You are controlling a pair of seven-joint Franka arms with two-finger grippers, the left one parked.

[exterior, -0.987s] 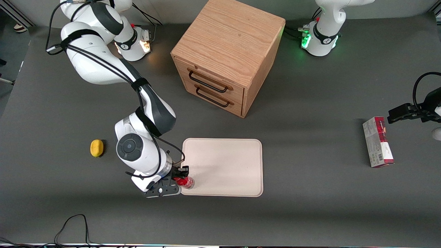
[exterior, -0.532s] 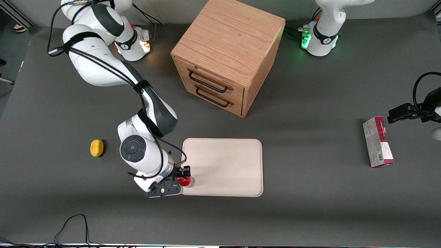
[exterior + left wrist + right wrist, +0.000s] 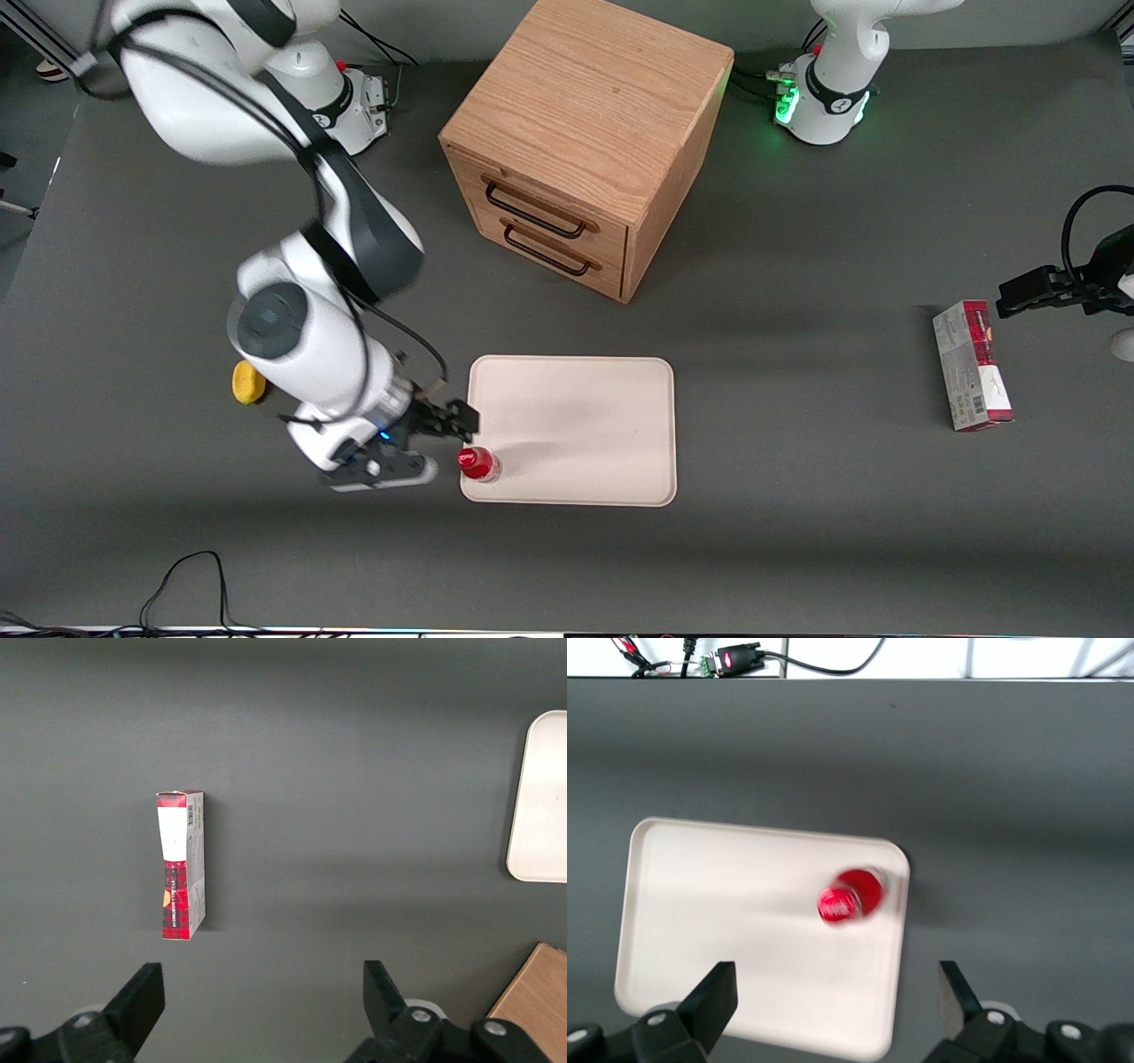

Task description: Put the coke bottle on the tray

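Red against cream, the coke bottle (image 3: 478, 463) stands upright on the tray (image 3: 585, 416), in the corner nearest the front camera at the working arm's end, just inside the low rim. From the right wrist view it looks the same: the coke bottle (image 3: 849, 896) stands free near the tray's (image 3: 726, 904) rounded corner, with nothing touching it.

The pincer (image 3: 443, 434) hovers off the tray's edge, above the tabletop (image 3: 797, 532) beside the bottle, with its fingers spread apart and holding nothing. That gap, and the bottle standing on its own base, suggest the release is done and the placing is essentially complete.

Its spot so close to the rim probably reflects the arm's shortest reach onto the tray; it leaves little margin if the tray is bumped.

A wooden cabinet (image 3: 576, 142), a yellow sponge-like object (image 3: 249, 381) and a carton box (image 3: 972, 363) sit well apart from it.
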